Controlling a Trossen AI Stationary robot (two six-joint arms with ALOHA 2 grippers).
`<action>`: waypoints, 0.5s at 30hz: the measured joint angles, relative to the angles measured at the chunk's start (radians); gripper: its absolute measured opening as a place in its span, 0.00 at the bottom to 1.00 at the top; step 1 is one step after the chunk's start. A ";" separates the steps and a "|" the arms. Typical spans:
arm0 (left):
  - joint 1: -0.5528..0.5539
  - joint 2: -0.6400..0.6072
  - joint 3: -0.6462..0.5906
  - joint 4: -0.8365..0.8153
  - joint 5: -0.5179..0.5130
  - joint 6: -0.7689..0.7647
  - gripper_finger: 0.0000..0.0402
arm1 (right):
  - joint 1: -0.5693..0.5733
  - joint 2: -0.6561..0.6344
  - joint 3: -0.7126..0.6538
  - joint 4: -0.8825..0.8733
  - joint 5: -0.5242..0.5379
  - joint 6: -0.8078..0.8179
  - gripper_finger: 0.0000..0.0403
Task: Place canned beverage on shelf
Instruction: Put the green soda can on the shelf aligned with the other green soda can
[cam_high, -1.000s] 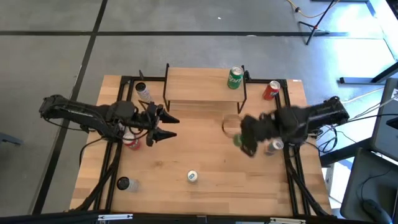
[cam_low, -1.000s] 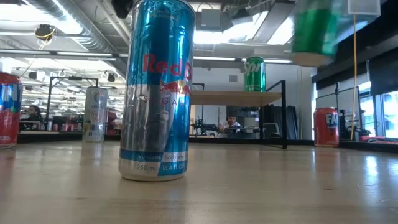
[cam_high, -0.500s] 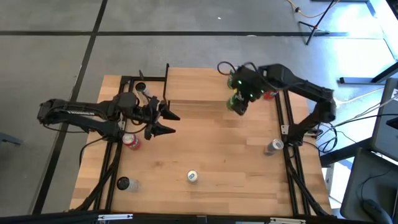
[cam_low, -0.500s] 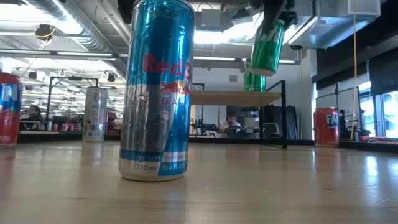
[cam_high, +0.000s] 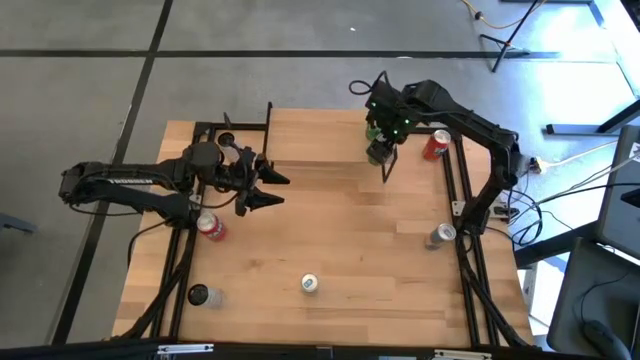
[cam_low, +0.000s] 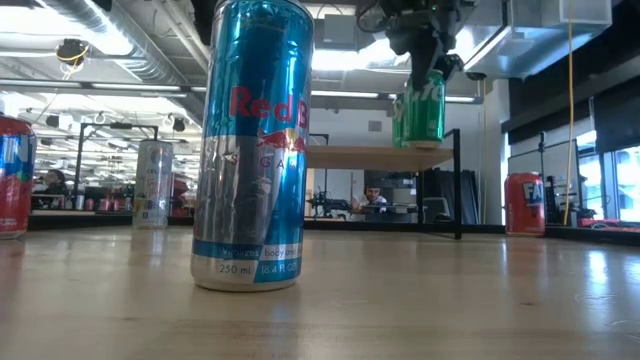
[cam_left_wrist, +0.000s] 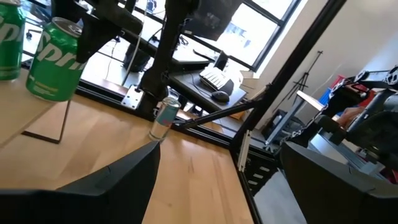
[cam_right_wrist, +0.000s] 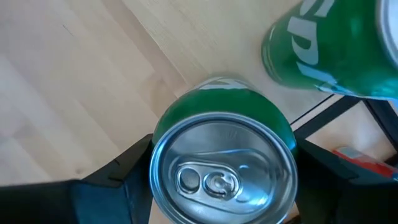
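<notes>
My right gripper (cam_high: 382, 148) is shut on a green can (cam_low: 426, 106) and holds it just above the right end of the shelf (cam_high: 320, 135), a low light plank on thin black legs. A second green can (cam_right_wrist: 336, 50) stands on the shelf plank right beside the held one. Over the table's left part, my left gripper (cam_high: 272, 191) hangs open with nothing between its fingers and points level toward the table's right. My right gripper pinches the green can's upper side wall (cam_right_wrist: 163, 134) between its two fingers (cam_right_wrist: 118, 180), one on each side. The fingers come from above, pointing steeply down. The can hangs upright below them, its bottom a little above the shelf plank.
A red can (cam_high: 436, 145) stands right of the shelf, and a silver can (cam_high: 438, 236) stands at the right rail. A red can (cam_high: 212, 228), a dark can (cam_high: 198, 295) and a blue can (cam_high: 310, 284) stand on the near half. The middle of the table is bare.
My right gripper has carried the green can from the table's right middle toward the far edge, to above the shelf's right end. The can, tilted on the way, now hangs upright, close to the plank. My left gripper has swung slightly toward the far edge.
</notes>
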 joint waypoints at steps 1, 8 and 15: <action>0.002 0.000 0.000 0.000 0.000 0.000 0.81 | -0.005 0.000 0.000 0.004 -0.006 -0.004 0.66; 0.008 0.000 0.000 0.000 0.000 0.001 0.81 | -0.013 0.001 -0.002 0.013 -0.020 -0.026 0.66; 0.008 0.000 0.000 0.001 0.000 0.001 0.81 | -0.025 0.004 0.009 0.001 -0.038 -0.033 0.66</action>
